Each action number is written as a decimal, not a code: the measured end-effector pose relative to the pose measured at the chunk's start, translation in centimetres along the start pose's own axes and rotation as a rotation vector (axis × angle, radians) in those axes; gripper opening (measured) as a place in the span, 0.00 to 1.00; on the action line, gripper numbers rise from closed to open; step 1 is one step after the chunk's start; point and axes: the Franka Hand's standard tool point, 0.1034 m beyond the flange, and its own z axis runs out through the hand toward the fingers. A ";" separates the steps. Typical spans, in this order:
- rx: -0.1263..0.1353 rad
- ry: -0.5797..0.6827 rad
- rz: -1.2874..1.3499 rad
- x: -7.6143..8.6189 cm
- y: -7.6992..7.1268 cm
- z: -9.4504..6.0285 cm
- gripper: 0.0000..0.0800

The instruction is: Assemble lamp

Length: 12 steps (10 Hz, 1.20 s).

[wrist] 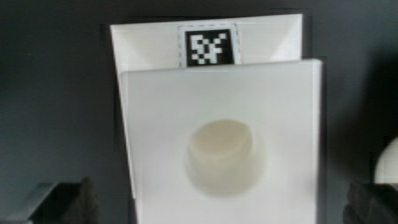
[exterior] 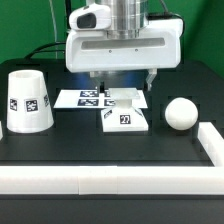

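The tall, square-topped lamp base (exterior: 125, 118) stands on the black table at the centre, a tag on its near side. In the wrist view the base (wrist: 222, 110) fills the middle, with an oval socket hole in its top face. My gripper (exterior: 122, 92) hangs low over it, open, with dark fingers (wrist: 63, 200) on either side of the base and a gap at each side; it also shows in the wrist view (wrist: 214, 205). The cup-like shade (exterior: 27, 102) stands at the exterior view's left. The ball-shaped bulb (exterior: 180, 112) lies at the exterior view's right, and its edge shows in the wrist view (wrist: 388, 165).
The marker board (exterior: 75, 99) lies flat just behind the base. A white rail (exterior: 100, 180) runs along the table's front and turns up the exterior view's right side (exterior: 210, 140).
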 end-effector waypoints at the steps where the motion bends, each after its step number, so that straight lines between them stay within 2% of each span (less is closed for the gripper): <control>1: -0.001 0.006 -0.002 0.0 0.0 0.6 0.87; 2: -0.001 0.006 -0.003 -0.2 0.1 1.2 0.87; 6: -0.001 0.002 -0.010 -0.4 -0.2 1.2 0.85; 7: -0.001 0.003 -0.010 -0.4 -0.2 1.2 0.67; 12: 0.000 0.003 -0.007 -0.4 -0.2 1.2 0.67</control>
